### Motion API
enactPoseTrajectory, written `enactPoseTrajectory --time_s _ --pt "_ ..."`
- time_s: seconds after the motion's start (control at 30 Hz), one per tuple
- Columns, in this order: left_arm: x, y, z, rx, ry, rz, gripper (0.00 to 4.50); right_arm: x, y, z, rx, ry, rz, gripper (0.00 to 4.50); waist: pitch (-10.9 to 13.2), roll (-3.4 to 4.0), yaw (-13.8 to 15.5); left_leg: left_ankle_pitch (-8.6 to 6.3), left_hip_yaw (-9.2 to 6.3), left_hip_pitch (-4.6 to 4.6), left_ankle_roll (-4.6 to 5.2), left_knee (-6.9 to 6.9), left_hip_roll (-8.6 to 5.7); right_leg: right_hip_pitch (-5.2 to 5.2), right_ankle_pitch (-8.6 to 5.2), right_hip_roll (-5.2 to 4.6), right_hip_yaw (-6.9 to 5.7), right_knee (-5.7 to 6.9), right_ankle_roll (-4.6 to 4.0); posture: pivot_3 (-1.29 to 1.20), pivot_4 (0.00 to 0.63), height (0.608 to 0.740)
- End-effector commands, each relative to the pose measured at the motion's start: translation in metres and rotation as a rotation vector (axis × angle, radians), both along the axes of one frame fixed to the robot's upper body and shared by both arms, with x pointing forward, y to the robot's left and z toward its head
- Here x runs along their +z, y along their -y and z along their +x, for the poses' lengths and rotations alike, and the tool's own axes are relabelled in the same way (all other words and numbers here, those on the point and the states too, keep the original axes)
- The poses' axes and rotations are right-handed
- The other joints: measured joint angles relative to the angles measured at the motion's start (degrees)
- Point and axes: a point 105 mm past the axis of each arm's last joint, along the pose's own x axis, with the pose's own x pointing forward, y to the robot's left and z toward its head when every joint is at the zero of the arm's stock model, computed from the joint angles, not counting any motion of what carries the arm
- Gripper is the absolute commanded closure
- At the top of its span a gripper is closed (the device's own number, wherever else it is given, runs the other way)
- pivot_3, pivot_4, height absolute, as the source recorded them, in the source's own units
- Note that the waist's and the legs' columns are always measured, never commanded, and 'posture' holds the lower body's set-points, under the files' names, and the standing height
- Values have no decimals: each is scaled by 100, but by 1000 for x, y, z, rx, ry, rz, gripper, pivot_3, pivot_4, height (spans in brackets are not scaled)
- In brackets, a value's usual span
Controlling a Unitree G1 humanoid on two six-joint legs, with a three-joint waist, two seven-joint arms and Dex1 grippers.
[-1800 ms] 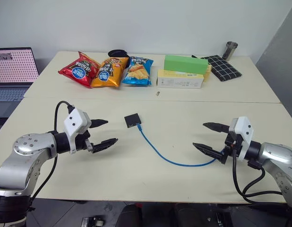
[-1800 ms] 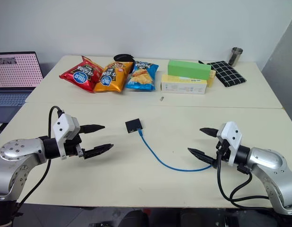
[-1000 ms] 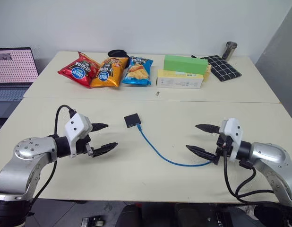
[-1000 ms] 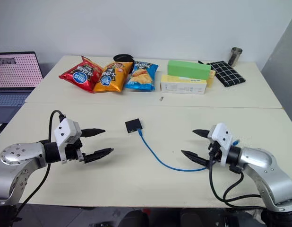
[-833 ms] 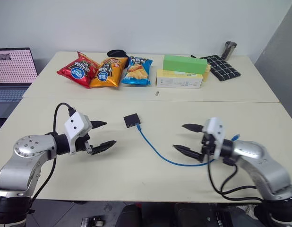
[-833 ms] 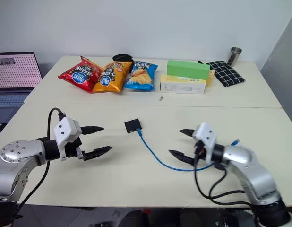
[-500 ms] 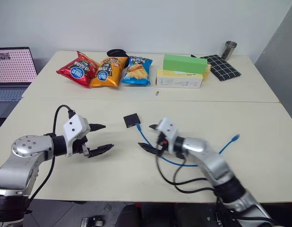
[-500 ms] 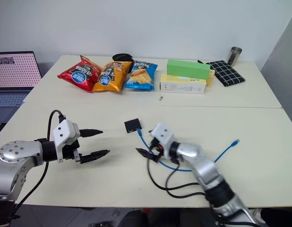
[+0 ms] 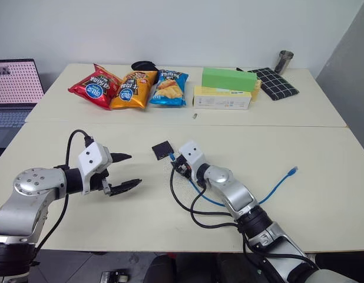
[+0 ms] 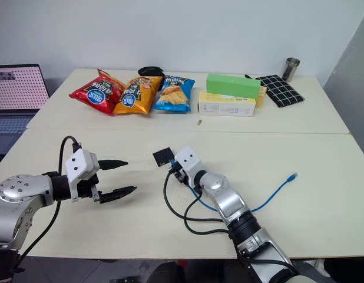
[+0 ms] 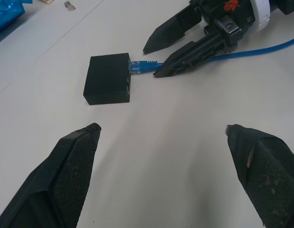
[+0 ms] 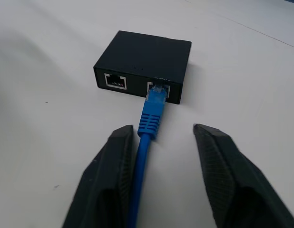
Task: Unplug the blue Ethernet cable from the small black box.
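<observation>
Item 1. Laptop [image 9: 14,88], off the counter's left edge, screen lit.

Item 2. Left hand [image 9: 124,171], fingers spread wide, nothing between them, poised over bare counter [image 9: 82,224] left of centre. Open surface lies between it and the box.

Item 3. Three snack bags, far row: red [image 9: 95,87], orange [image 9: 128,90], blue [image 9: 168,88], lying flat and overlapping; sealed, contents not visible. A dark round object [image 9: 144,64] sits behind them; what it is cannot be told.

Item 4. Small black box [image 12: 144,66], flat on the near counter at centre. Two ports on the facing edge: one empty, the other filled by the plug of the blue Ethernet cable [image 12: 151,116]. Still plugged in.

Item 5. Right hand [image 12: 162,142], fingers partly closed either side of the cable just behind the plug; one finger [image 12: 117,161] touching or nearly touching the cord, the other standing apart.

Item 6. Cable run: curves rightward over bare counter; free plug end [image 9: 294,171] lies well short of the right edge.

Item 7. Green box [image 9: 229,79] stacked on yellow box [image 9: 222,98], both closed.

Item 8. Black checked cloth [image 9: 275,82] and metal cup [image 9: 285,61], far right corner; cup interior not visible.
</observation>
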Motion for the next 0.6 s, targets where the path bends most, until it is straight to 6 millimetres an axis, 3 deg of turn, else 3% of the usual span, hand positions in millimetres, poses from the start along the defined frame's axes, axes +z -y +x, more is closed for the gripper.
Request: enactPoseTrajectory --time_s 0.03,0.2,0.37,0.6 --pt "7 0 4 -1 45 7 0 10 5 7 -34 32 2 3347 0 0 0 0 0 0 0 0 0 0 0 0 1 0 0 0 150 740" --pt "8 0 9 10 53 -7 0 15 6 3 7 45 4 4460 0 0 1 0 0 0 0 0 -1 0 0 0 0 0 0 0 150 740" --pt "7 2 15 43 19 -83 0 32 10 -7 121 174 -39 4480 0 1 -5 0 0 -3 0 1 -2 0 0 -1 2 -2 0 0 150 740" --pt "15 22 19 47 -192 -440 0 69 33 -38 446 699 -324 4483 1 -2 1 -1 -1 -8 1 6 -2 -1 0 -1 -1 -4 0 0 150 740"
